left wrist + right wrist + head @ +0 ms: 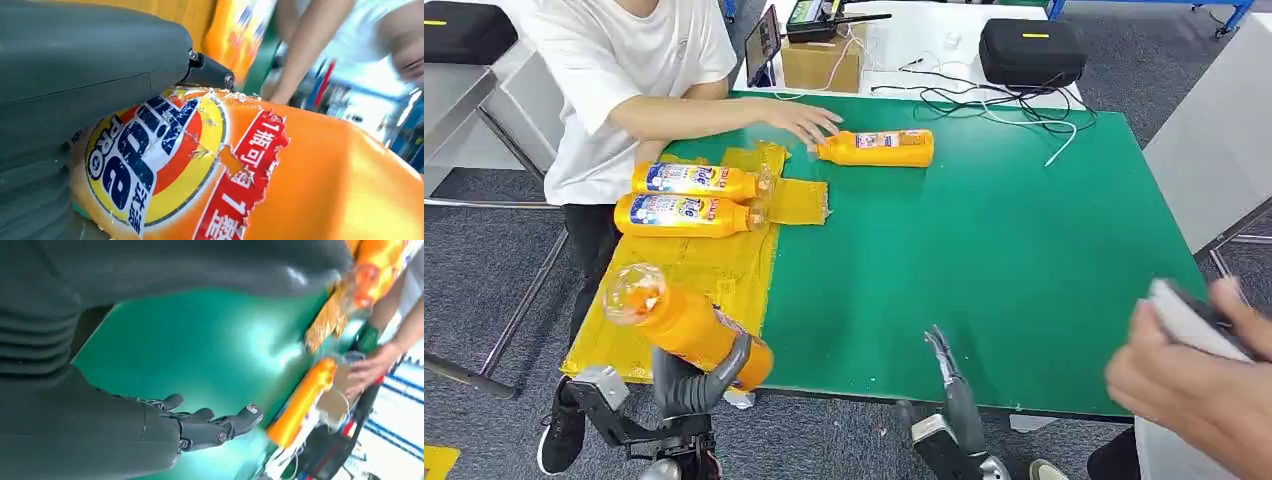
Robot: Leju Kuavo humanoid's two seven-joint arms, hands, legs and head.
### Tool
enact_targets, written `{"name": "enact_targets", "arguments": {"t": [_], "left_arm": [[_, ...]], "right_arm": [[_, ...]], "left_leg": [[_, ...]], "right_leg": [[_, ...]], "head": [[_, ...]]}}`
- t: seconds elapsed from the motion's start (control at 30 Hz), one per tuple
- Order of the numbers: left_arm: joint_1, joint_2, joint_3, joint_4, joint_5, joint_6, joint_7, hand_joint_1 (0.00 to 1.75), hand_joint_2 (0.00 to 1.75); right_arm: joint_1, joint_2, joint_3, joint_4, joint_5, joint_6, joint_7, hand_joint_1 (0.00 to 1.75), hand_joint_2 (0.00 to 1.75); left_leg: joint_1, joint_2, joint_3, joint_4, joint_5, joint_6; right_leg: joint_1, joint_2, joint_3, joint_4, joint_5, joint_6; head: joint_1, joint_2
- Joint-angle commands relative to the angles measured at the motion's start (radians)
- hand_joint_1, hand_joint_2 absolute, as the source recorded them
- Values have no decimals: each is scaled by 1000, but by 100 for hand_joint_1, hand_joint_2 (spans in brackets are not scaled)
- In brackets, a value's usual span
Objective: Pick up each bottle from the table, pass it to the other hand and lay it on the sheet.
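At the near left corner of the green desk (984, 260), the left hand (699, 375) grips an orange bottle (679, 320), fingers wrapped round its lower body. That bottle tilts with its clear cap toward the upper left, above the near end of the yellow sheet (714, 270). In the left wrist view the thumb presses against the torn label of the same bottle (280, 175).

Farther back on the sheet, two bottles (689, 198) lie side by side, touching, caps pointing right toward the sheet's ragged inner edge. A fourth bottle (879, 148) lies on bare green near the far edge, just beside a person's hand (804, 122) reaching in from the left.

The right hand (946, 375) holds nothing, its fingers apart and extended over the desk's near edge; the right wrist view shows those fingers (215, 425) above the green surface. Between it and the far bottle the green top lies open. Another person's hand (1194, 375) with a pale object sits at the near right corner.
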Motion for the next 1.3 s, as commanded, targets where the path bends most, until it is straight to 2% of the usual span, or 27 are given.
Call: {"name": "enact_targets", "arguments": {"t": [0.03,0.2,0.27,0.37,0.47,0.6,0.7,0.83,0.93,1.0,1.03,1.07,1.1,1.27,1.3], "left_arm": [[-137,-62,213,314,-684,249,15,175,175],[-306,-68,454,530,-1070,249,63,175,175],[-340,-31,422,602,-1065,249,89,175,175],[-388,47,341,704,-1233,246,264,175,175],[-457,109,286,819,-1350,249,382,175,175],[-533,137,260,937,-1377,211,447,175,175],[-576,157,240,1009,-1411,156,510,175,175],[-600,163,254,1059,-1382,85,533,175,175],[-601,167,255,1065,-1377,88,526,175,175],[-617,177,235,1096,-1405,47,566,175,175],[-623,175,244,1100,-1387,7,563,127,175],[-628,169,271,1099,-1337,-43,534,0,175],[-632,168,283,1096,-1297,-97,503,0,175],[-636,169,283,1095,-1297,-99,504,0,175],[-640,176,287,1099,-1253,-178,476,0,175]], "right_arm": [[18,29,-60,-39,16,1,-21,0,0],[-45,32,-80,-34,27,51,-42,0,0],[-47,34,-87,-49,26,62,-35,0,0],[-56,39,-102,-37,35,90,-33,0,0],[-77,55,-105,-20,34,121,-49,0,0],[-93,70,-100,-11,34,131,-52,0,0],[-100,76,-99,-6,32,136,-53,0,0],[-104,82,-102,-3,27,143,-54,0,0],[-106,84,-102,-1,27,143,-54,0,0],[-107,85,-105,-1,23,149,-55,0,0],[-108,87,-107,0,22,151,-56,0,0],[-110,88,-109,1,23,151,-56,0,0],[-114,89,-111,5,24,152,-56,0,0],[-115,88,-112,5,24,152,-56,0,0],[-118,89,-113,12,23,154,-56,0,0]], "left_leg": [[1,-1,4,-2,0,-2],[0,1,3,-2,1,-2],[0,2,4,-1,1,-2],[1,3,5,-2,1,-3],[1,2,6,-2,1,-3],[2,5,6,-1,0,-3],[1,3,5,-1,1,-2],[2,6,7,-1,1,-3],[1,5,9,-1,1,-3],[2,4,12,-2,1,-3],[1,3,14,-2,1,-2],[1,3,14,-2,1,-3],[1,2,14,-2,1,-3],[1,4,15,-3,4,-5],[1,2,16,-3,4,-6]], "right_leg": [[1,-1,5,-1,0,-2],[0,0,3,-1,1,-2],[0,2,4,-1,1,-2],[1,0,5,-1,1,-3],[1,-1,6,-1,1,-3],[2,2,6,0,1,-3],[1,0,4,0,1,-2],[2,3,6,0,1,-3],[1,3,8,0,1,-3],[1,3,12,0,1,-3],[0,2,13,0,1,-3],[1,3,13,0,1,-3],[0,2,14,1,1,-3],[2,5,15,0,4,-5],[1,3,16,0,4,-5]], "head": [[0,0],[0,0],[0,0],[0,0],[0,0],[0,0],[0,0],[0,0],[0,0],[0,0],[0,0],[0,0],[0,0],[0,0],[0,0]]}}
